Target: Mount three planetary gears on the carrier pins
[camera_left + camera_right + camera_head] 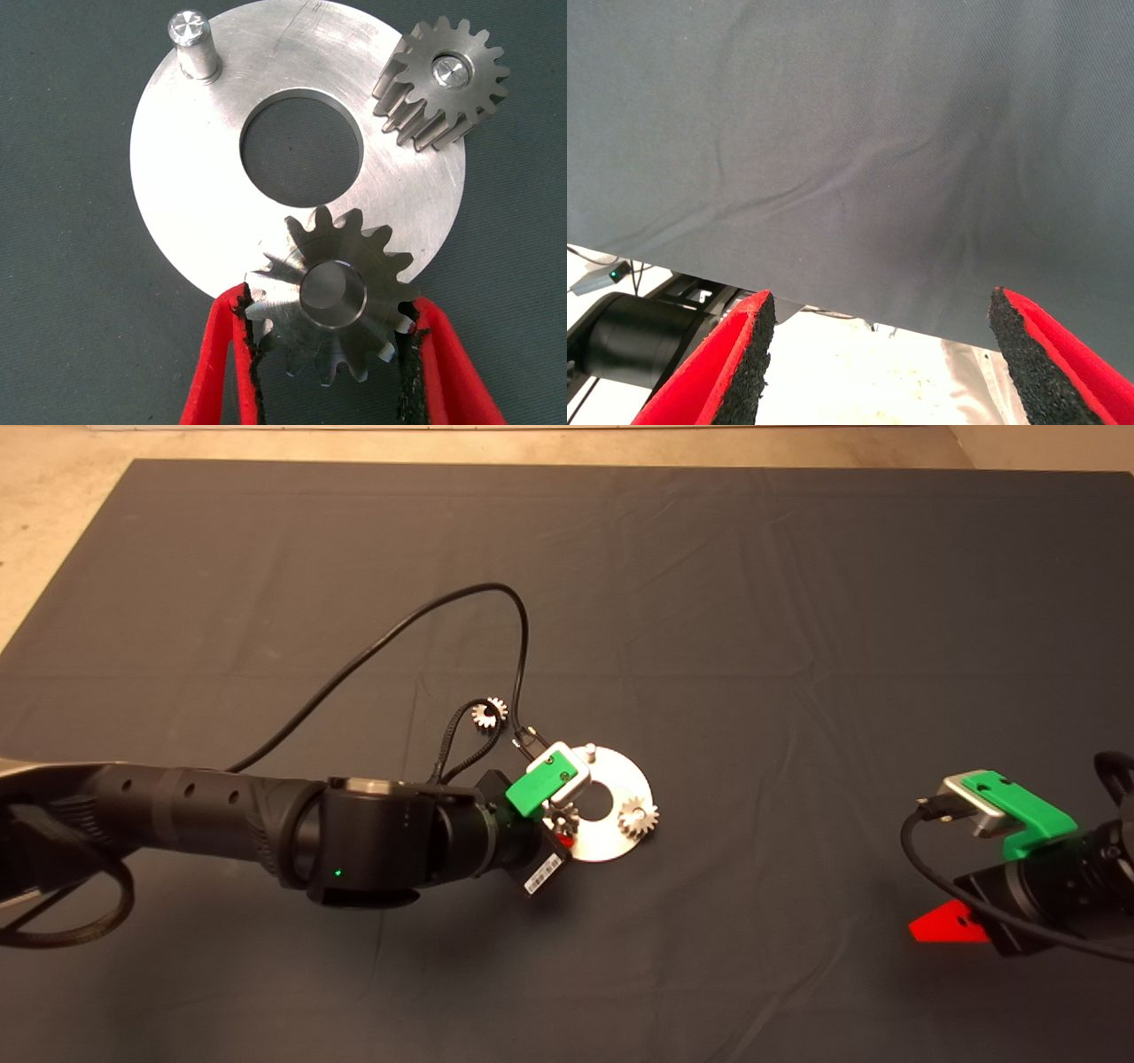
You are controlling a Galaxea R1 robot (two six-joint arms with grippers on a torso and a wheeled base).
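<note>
- Two of three gears sit at the silver disc (pixel 186 204) on the dark mat (pixel 709 602): one gear (pixel 443 84) is already seated on its pin, and a second gear (pixel 332 297) is pinched between the red fingers (pixel 217 372) of the left gripper (pixel 328 354) at the disc's rim.
- One pin (pixel 193 42) stands bare.
- Judging by the metal showing in the held gear's hole, it is being settled over its pin; how far down it sits is unclear.
- The third gear (pixel 489 713) lies loose on the mat near the disc, partly behind a cable (pixel 381 646).
- Next, the fingers need to let go cleanly and fetch that last gear.
- The right gripper (pixel 881 354) waits with fingers spread at the mat's edge.
</note>
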